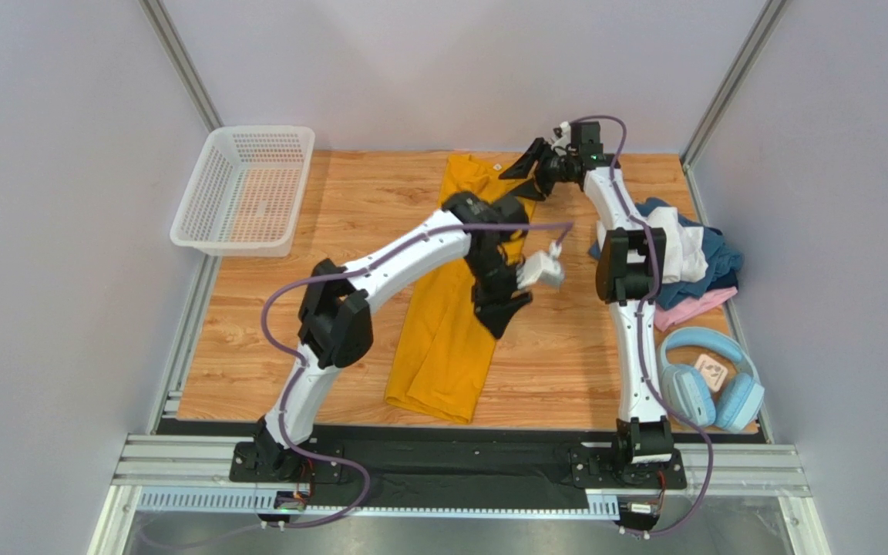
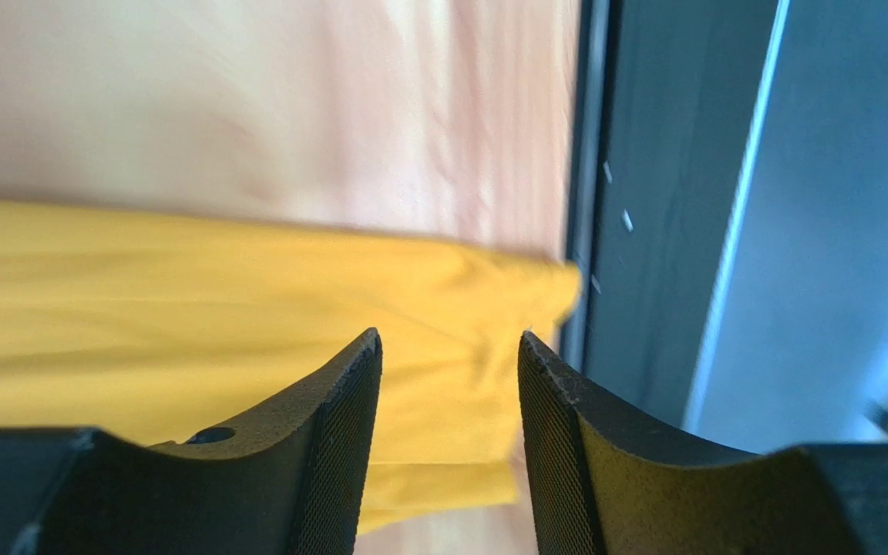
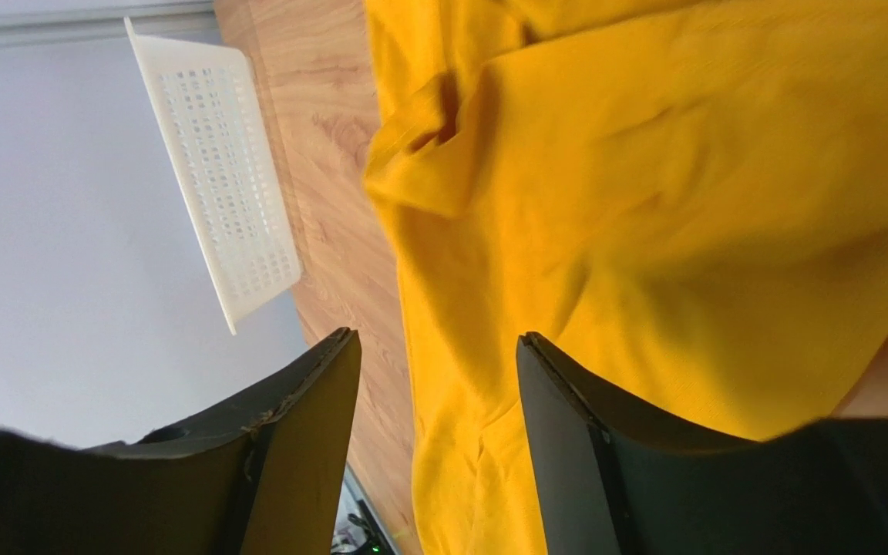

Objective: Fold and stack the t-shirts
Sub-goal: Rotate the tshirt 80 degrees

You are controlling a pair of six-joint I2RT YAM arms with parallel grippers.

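Note:
The mustard-yellow t-shirt (image 1: 446, 324) lies as a long narrow strip down the middle of the wooden table, from the far edge toward the near one. My left gripper (image 1: 502, 310) hangs over the strip's right edge about halfway along. In the left wrist view it (image 2: 449, 347) is open, and the yellow cloth (image 2: 240, 301) lies beyond the fingers, not between them. My right gripper (image 1: 525, 169) is at the shirt's far end. It (image 3: 437, 341) is open too, above the yellow cloth (image 3: 669, 208). White (image 1: 683, 245), dark blue (image 1: 717, 266) and pink (image 1: 692, 308) t-shirts lie heaped at the right edge.
A white mesh basket (image 1: 246, 191) stands at the far left corner and also shows in the right wrist view (image 3: 223, 174). Light-blue headphones (image 1: 710, 377) lie at the near right. Grey walls close in the table on three sides. A dark rail (image 2: 646, 231) borders the near edge.

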